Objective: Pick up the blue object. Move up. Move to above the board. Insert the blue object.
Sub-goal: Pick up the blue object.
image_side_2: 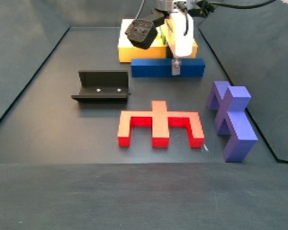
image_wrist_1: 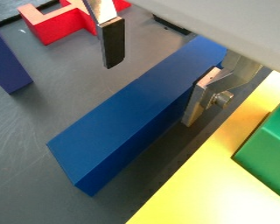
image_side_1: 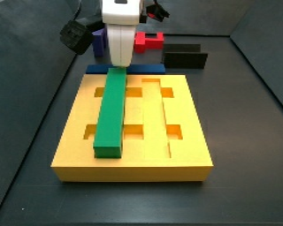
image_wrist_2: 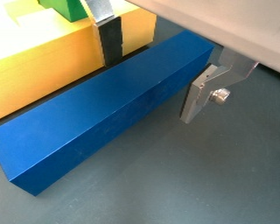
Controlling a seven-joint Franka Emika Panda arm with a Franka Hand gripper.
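The blue object [image_wrist_1: 136, 118] is a long blue bar lying flat on the dark floor, close alongside the yellow board [image_wrist_1: 219, 179]. In both wrist views my gripper [image_wrist_1: 160, 74] is open and straddles the bar. One finger [image_wrist_2: 108, 39] hangs in the gap between bar and board, the other finger [image_wrist_2: 199, 92] on the bar's outer side; neither clearly touches it. In a side view the gripper [image_side_1: 117, 62] hangs over the blue object [image_side_1: 132, 68] behind the board [image_side_1: 179, 132]. Another side view shows the gripper [image_side_2: 175, 61] at the blue object [image_side_2: 165, 68], in front of the board [image_side_2: 144, 40].
A long green bar [image_side_1: 110, 110] lies in a groove of the board. A red branched piece [image_side_2: 162, 126] and a purple notched block [image_side_2: 230, 121] lie on the floor. The fixture [image_side_2: 102, 87] stands to one side. Dark walls enclose the floor.
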